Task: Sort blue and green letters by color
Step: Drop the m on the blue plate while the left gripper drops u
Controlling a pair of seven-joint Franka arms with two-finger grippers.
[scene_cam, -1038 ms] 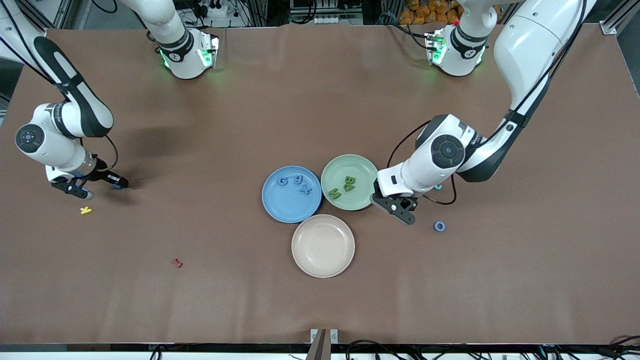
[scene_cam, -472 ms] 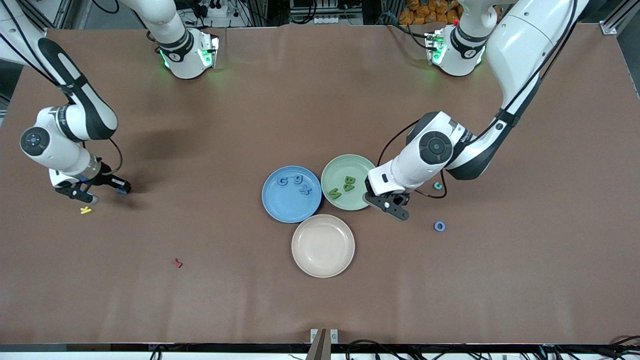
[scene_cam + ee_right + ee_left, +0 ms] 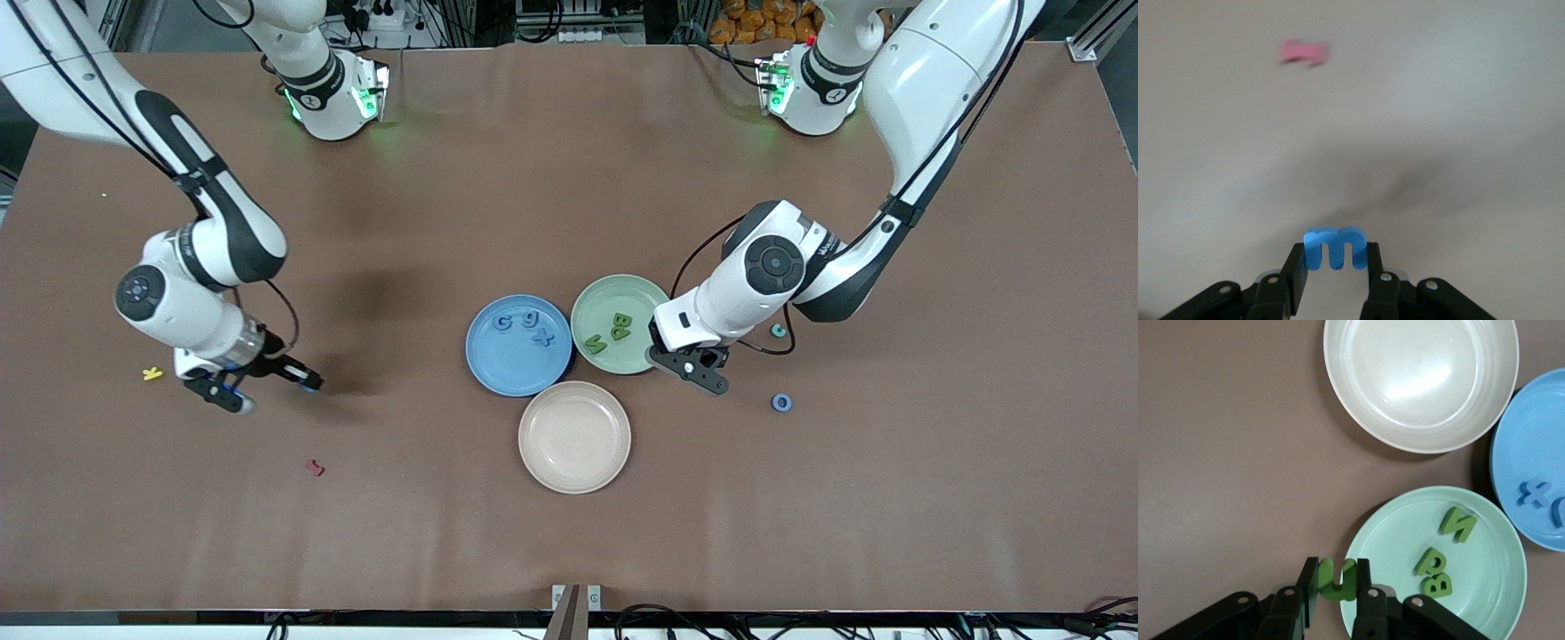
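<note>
While both arms carry a piece, the sort is well under way: out at the right arm's end of the counter [image 3: 498, 178] lies the stray yellow letter [image 3: 153, 374], then the right gripper [image 3: 1335, 261], jaws pinched on a blue letter m [image 3: 1335, 247] by its two outer legs, so its long axis spans the gap. It rides over bare counter, with the red letter [image 3: 314, 467] nearer the front camera. That blue piece belongs in the blue plate [image 3: 498, 369], which sits toward the left arm's end from the jaws and already holds three blue shapes. Next the cream plate [image 3: 573, 476], bare, then the green plate [image 3: 591, 307] with three green letters in it. The left gripper [image 3: 1336, 585] hangs over the green plate's edge, jaws clamped on a green letter U [image 3: 1336, 577], again across its width; by my read a slight move inward over the dish suits the drop. On the counter past it lie a blue ring [image 3: 781, 402] and a teal ring [image 3: 779, 331], unsorted; the left arm is nearer to both.
</note>
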